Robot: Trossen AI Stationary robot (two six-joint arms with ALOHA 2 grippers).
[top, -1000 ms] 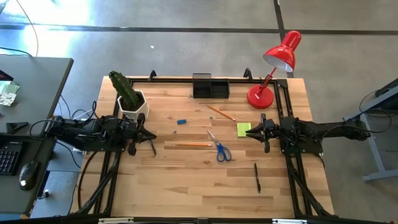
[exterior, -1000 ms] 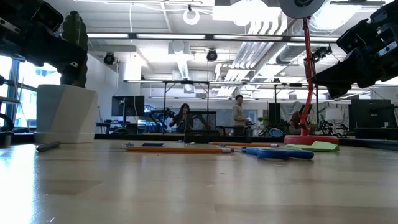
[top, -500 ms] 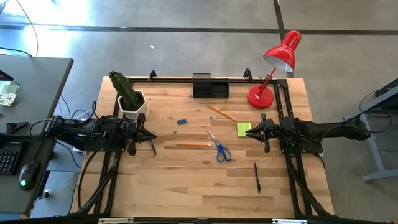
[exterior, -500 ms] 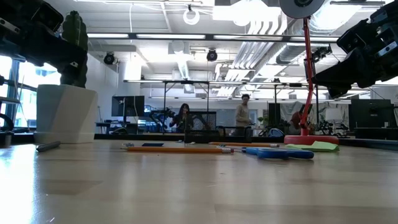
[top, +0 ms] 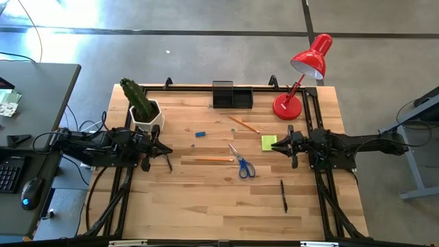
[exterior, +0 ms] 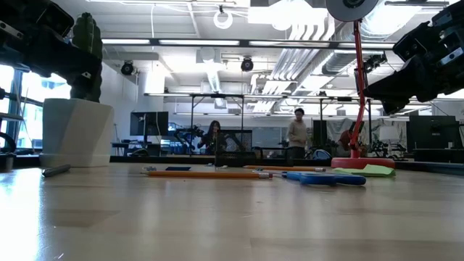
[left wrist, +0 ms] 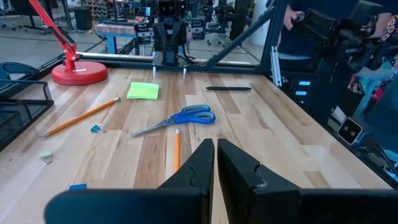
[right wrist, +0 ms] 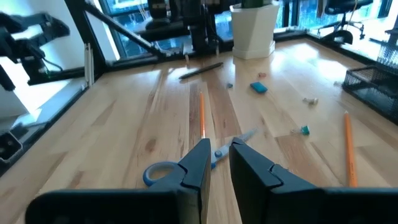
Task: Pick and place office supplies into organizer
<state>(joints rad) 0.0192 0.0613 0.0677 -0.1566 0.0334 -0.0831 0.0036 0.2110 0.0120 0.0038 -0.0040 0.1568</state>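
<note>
Fingers on the left gripper [top: 167, 148] are pressed together at the counter's [top: 206, 206] 9 o'clock edge; the right gripper's [top: 276, 147] sit slightly apart at 3 o'clock, holding nothing. Pale wood planks, grey concrete floor all around. Scissors [top: 243, 163] lie near center, the organizer [top: 232, 95] at 12 o'clock. No readable labels anywhere.

Black organizer [top: 232, 95] at the table's far edge — scissors [top: 241, 162], 2 pencils [top: 213, 159], sticky pad [top: 268, 142] lie loose.
</note>
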